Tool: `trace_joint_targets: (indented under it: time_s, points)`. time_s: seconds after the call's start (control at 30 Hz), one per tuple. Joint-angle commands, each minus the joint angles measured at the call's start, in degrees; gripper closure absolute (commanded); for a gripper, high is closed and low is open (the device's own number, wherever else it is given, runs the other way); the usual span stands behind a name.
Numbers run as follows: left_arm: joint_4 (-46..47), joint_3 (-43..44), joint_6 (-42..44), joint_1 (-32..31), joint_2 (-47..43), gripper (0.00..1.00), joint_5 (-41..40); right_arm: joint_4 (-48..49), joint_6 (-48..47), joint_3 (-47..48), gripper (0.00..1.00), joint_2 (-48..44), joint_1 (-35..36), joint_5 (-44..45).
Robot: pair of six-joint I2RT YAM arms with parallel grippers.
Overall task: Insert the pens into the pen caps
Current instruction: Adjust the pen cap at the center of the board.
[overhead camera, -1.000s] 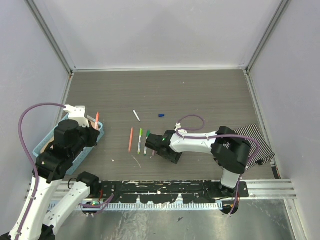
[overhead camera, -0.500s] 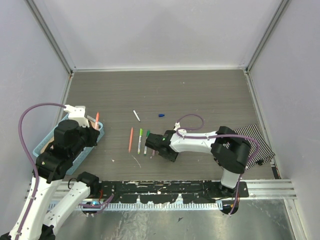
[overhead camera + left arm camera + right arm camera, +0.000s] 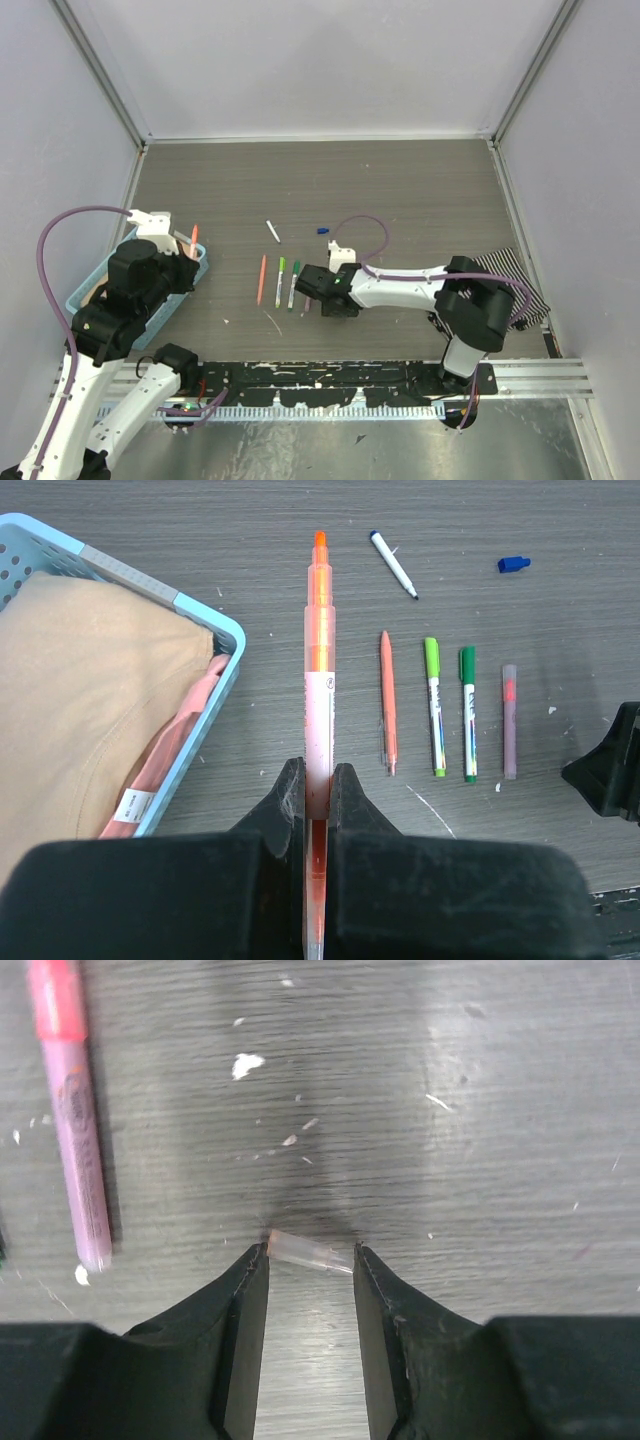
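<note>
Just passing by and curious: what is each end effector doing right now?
Left end effector: closed, holding the orange pen.
Right end effector: closed on a small clear cap.

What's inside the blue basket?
A tan cloth fills the blue basket, with a pink cloth and its white tag tucked along the edge. Anything underneath the cloths is covered, so I cannot tell.

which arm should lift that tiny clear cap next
Right. The right gripper grips the clear cap between its fingertips on the table; the left gripper is clamped on the orange pen, by the basket.
</note>
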Motion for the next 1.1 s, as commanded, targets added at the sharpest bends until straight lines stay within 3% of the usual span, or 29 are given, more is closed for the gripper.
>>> trace_joint_targets:
  time_s: [0.0,0.37,0.77,0.87,0.97,1.07]
  points:
    - [1.8,-0.2,0.6,0.3,-0.3,1.0,0.7,7.3,-29.1,-1.0,0.84,-4.8,-0.2,-3.4]
    - [1.6,-0.2,0.7,0.3,-1.0,1.0,-0.1,9.3,-60.7,-1.3,0.85,-4.9,-0.2,-17.1]
    - [1.6,-0.2,0.6,0.3,-0.9,1.0,-0.1,8.8,-67.0,-0.3,0.79,-1.7,-0.2,-19.5]
    - [1.6,-0.3,0.6,0.3,-1.0,1.0,-0.2,9.2,-67.2,-0.6,0.73,-1.9,-0.2,-19.2]
    - [1.6,-0.3,0.6,0.3,-1.0,1.0,-0.1,9.5,-67.3,-0.7,0.58,-1.8,-0.2,-19.4]
    - [1.6,-0.3,0.5,0.3,-1.1,1.0,-0.2,9.7,-67.2,-0.7,0.53,-2.1,-0.2,-19.5]
